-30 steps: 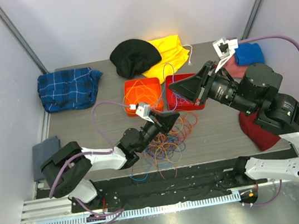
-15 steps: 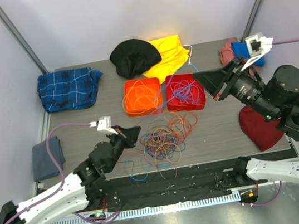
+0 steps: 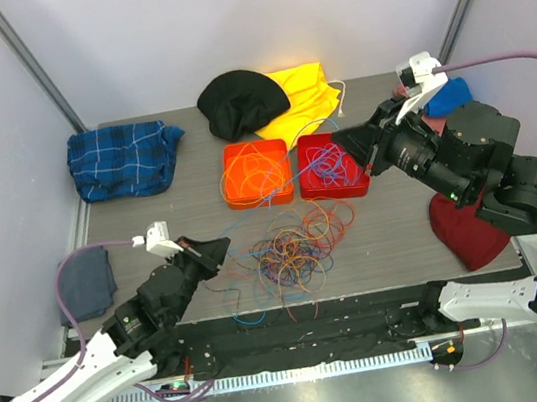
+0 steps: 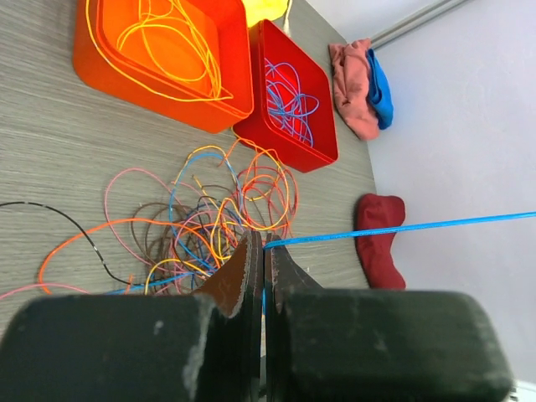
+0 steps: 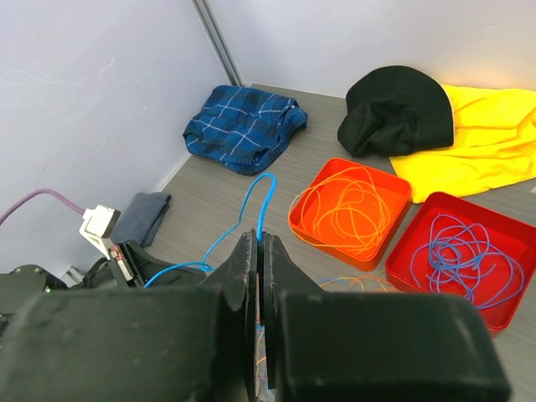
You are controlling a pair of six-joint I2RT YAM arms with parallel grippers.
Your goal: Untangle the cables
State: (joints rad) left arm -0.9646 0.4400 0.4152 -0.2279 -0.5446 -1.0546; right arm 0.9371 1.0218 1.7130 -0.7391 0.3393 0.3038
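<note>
Cable (image 4: 402, 229) — blue — pinched by left tool (image 4: 261, 244) and right tool (image 5: 258, 239).

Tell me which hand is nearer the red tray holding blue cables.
Right. In the top view the right hand overlaps the red tray's far rim; the left hand sits beyond the loose cable tangle, toward the near left.

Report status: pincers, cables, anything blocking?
Left pincer shut on blue cable. Right pincer shut on it too, cable strung between them. Tangle loose near orange tray and red tray. No obstruction seen.
</note>
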